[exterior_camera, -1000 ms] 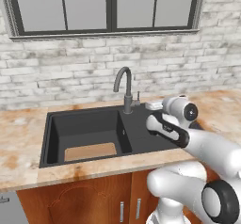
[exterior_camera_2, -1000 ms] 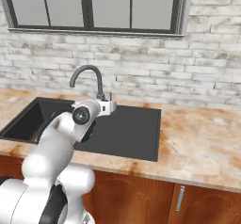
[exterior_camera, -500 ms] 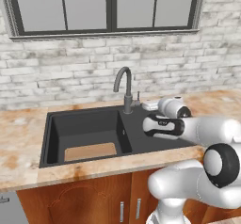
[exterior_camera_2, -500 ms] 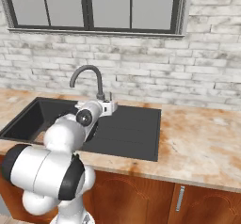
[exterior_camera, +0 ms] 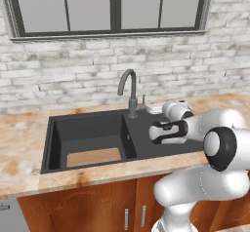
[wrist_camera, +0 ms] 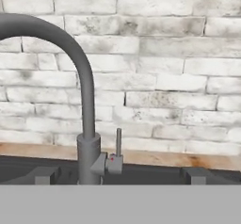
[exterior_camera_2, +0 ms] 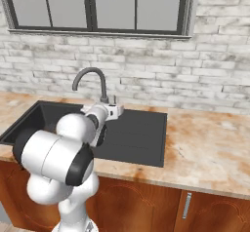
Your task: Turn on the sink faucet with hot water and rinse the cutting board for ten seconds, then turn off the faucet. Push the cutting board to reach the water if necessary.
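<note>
We see the mottled stone countertop (exterior_camera: 24,143) holding the black sink (exterior_camera: 146,128), lower left of frame.

Home kitchen, black sink (exterior_camera: 146,128) in stone countertop (exterior_camera_2: 210,143), wooden cabinets (exterior_camera: 88,206), probably painted brick wall (wrist_camera: 164,77), window (exterior_camera_2: 97,7)

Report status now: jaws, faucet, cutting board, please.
Gripper jaws open, empty, short of the faucet lever. No water running. Cutting board dry in the sink basin. Nothing in the way.

Cutting board (exterior_camera: 93,156) lies in the sink (exterior_camera: 58,128) basin — faucet (exterior_camera: 129,90) behind, at its right.
</note>
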### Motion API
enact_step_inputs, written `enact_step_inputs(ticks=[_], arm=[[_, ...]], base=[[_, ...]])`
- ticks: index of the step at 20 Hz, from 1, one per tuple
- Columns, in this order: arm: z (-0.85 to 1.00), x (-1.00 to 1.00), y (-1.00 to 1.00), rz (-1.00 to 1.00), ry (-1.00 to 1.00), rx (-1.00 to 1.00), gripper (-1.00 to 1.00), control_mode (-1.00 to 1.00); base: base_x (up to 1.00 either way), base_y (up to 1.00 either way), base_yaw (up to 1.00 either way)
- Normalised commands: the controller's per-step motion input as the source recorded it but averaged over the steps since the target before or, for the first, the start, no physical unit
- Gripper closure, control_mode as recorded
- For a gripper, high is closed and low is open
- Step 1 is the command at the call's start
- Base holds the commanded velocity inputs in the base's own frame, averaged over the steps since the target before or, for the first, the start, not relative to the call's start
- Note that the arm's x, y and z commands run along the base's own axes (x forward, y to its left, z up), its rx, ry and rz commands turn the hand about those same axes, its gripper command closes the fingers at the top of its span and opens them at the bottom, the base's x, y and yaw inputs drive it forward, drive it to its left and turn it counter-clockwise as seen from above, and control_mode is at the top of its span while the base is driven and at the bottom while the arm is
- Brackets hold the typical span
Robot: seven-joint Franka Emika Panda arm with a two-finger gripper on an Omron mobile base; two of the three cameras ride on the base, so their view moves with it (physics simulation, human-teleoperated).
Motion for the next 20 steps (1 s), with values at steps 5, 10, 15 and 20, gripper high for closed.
enact_step_inputs(ticks=[5, 10, 15, 20], arm=[[-0.07, 0.31, -0.02, 0.0, 0.0, 0.0, -1.0, -1.0], [-0.15, 0.32, 0.0, 0.0, 0.0, 0.0, -1.0, -1.0], [-0.2, 0.2, 0.0, 0.0, 0.0, 0.0, -1.0, -1.0], [-0.29, 0.15, 0.0, 0.0, 0.0, 0.0, -1.0, -1.0]], base=[[0.0, 0.0, 0.0], [0.0, 0.0, 0.0], [0.0, 0.0, 0.0], [0.0, 0.0, 0.0]])
